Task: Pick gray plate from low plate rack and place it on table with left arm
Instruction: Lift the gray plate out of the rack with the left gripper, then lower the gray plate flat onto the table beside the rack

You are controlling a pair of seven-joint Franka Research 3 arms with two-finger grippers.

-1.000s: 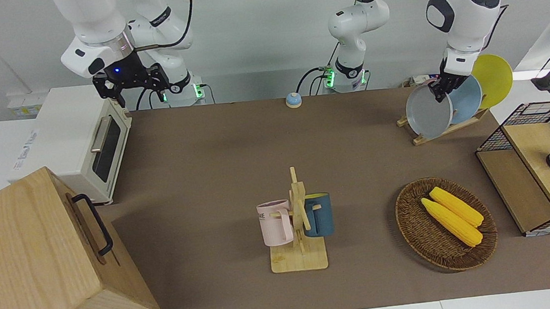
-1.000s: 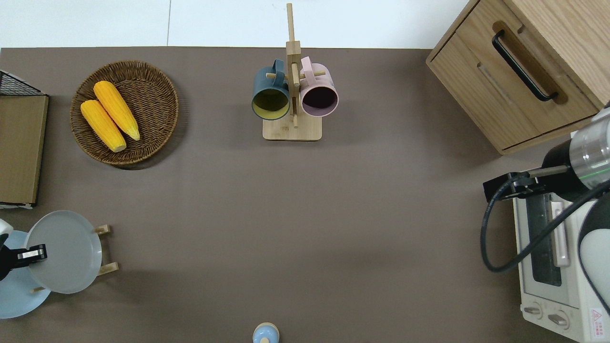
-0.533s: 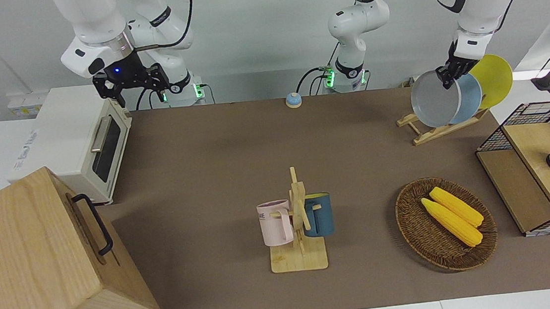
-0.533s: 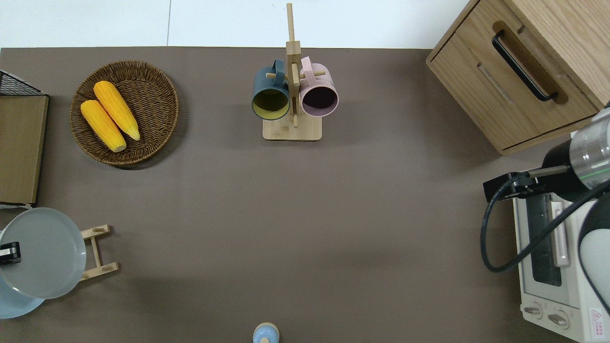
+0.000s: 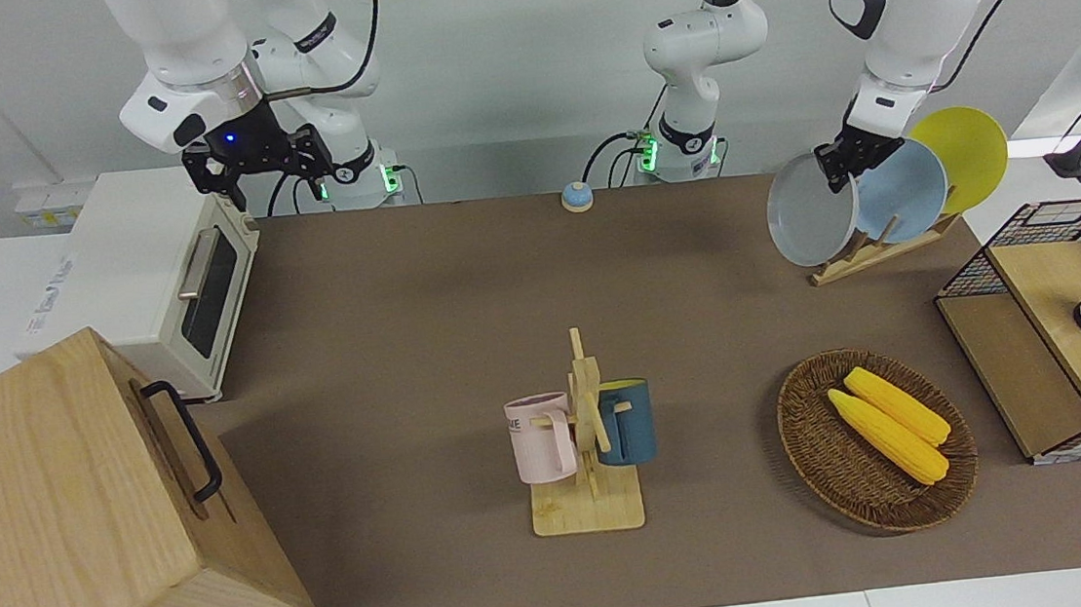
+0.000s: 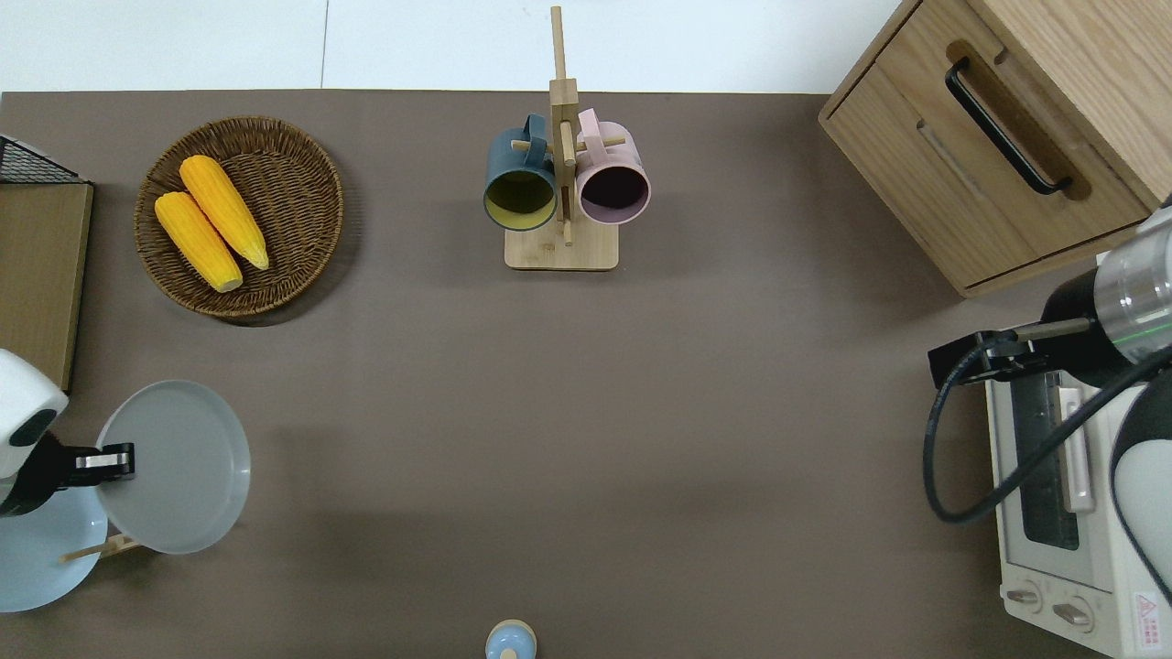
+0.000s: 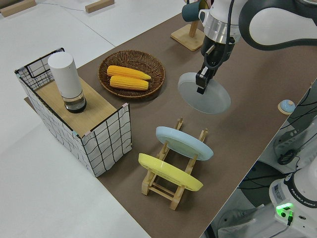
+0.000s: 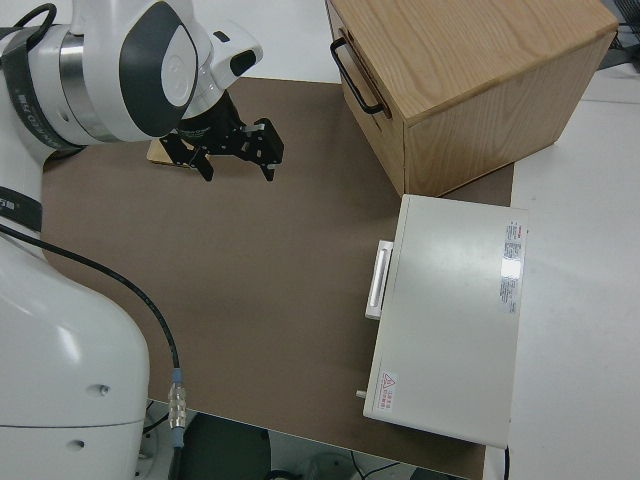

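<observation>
Lifting looks done: the left claw point(image 6: 117, 460) pinches the rim of the gray plate point(image 6: 179, 467), a smooth round dish with a shallow raised edge, which hangs tilted in the air clear of the low plate rack point(image 7: 171, 184) and over the brown matte counter point(image 6: 586, 412). Judging by this, the carrying, lowering and release remain. The pale wooden slat rack holds the light-blue plate point(image 7: 183, 142) and yellow plate point(image 7: 168, 172); the right arm is parked, its claw point(image 8: 236, 150) spread wide.

Left arm: we find it raised, wrist angled down | left gripper point(image 5: 837, 166): jaws clamped on a held rim, clear of the surface | right arm: parked | right gripper point(image 8: 237, 150): jaws spread apart, nothing between them
</observation>
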